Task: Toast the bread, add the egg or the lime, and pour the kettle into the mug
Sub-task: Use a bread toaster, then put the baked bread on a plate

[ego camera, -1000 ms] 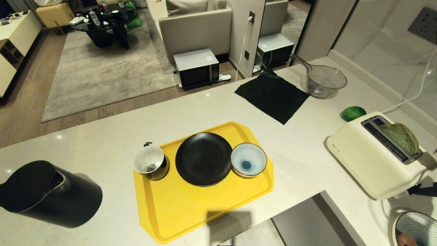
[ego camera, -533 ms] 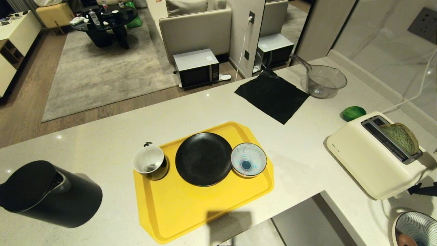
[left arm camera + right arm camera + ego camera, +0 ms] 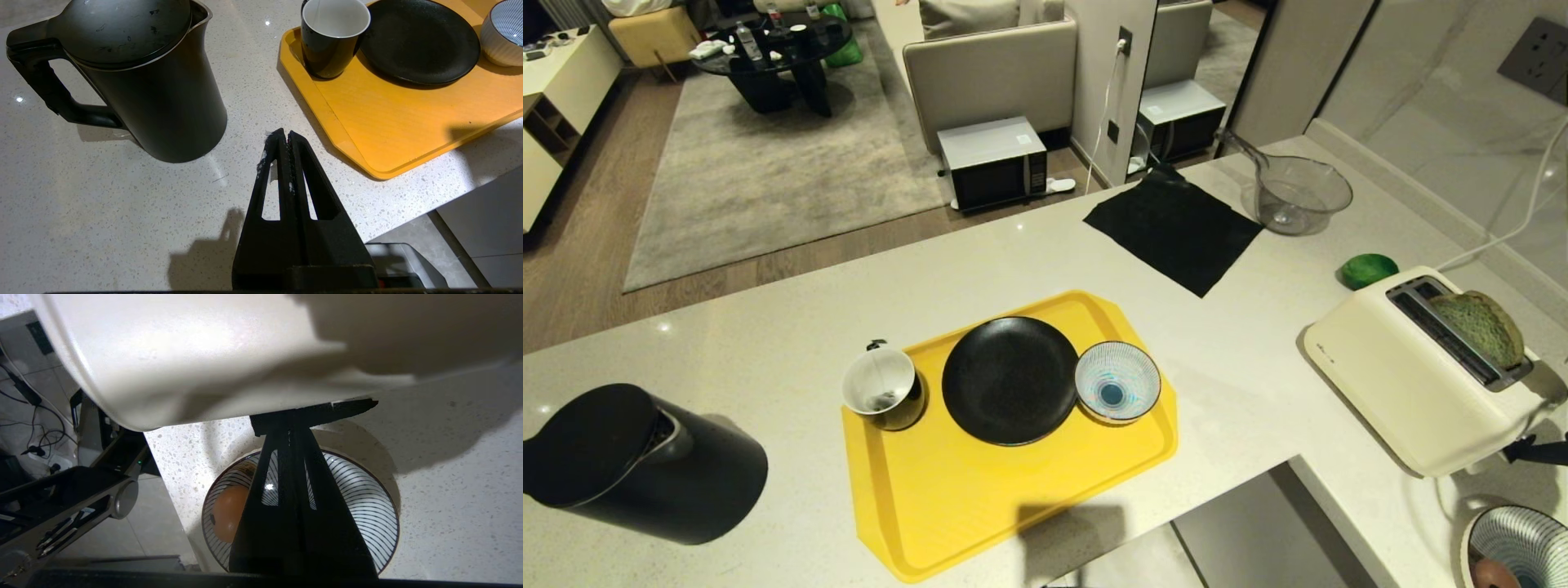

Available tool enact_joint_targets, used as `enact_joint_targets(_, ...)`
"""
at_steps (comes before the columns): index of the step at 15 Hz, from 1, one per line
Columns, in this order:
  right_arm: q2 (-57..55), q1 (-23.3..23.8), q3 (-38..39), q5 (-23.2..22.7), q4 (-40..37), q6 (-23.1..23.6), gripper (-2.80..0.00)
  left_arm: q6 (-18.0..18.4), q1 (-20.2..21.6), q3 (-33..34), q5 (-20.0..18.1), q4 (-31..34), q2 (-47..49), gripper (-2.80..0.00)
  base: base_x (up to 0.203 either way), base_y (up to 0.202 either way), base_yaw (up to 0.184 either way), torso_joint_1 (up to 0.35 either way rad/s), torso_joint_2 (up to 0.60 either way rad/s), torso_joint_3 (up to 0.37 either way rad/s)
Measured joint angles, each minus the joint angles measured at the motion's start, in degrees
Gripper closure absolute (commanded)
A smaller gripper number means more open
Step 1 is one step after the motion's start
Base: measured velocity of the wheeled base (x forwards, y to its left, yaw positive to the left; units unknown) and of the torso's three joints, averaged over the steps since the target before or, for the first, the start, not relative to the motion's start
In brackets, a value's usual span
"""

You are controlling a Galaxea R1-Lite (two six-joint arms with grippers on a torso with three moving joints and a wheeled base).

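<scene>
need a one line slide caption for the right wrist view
Shut right claw at the toaster's lower edge, above a striped bowl holding the egg.

Head view looks steeply down across the desk (image 3: 1241,376), room beyond at frame top. Left wrist view sits low, near the kettle (image 3: 135,77) and yellow tray (image 3: 408,122), both shared with head. Right wrist view is close under the toaster (image 3: 204,347).

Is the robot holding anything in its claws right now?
No. The left gripper and right gripper are both shut on nothing; the right sits by the toaster.
</scene>
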State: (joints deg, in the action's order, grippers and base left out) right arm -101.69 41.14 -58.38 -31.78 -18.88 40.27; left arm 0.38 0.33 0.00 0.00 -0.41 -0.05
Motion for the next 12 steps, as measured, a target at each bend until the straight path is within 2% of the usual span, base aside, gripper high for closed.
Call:
enact_joint_targets(9, 7.91, 2.99, 1.13, -1.27, 0.04, 3.67, 0.0, 0.0, 0.0, 0.0, 0.0, 0.01, 0.0, 0.0, 0.0, 0.0, 0.0, 0.0, 0.0, 0.0)
enact_joint_targets(12, 10.86, 4.57, -0.04, -4.22, 0.06, 3.84, 0.0, 0.01, 0.0, 0.0, 0.0, 0.0, 0.0, 0.0, 0.0, 0.0, 0.0, 0.0, 0.0, 0.0)
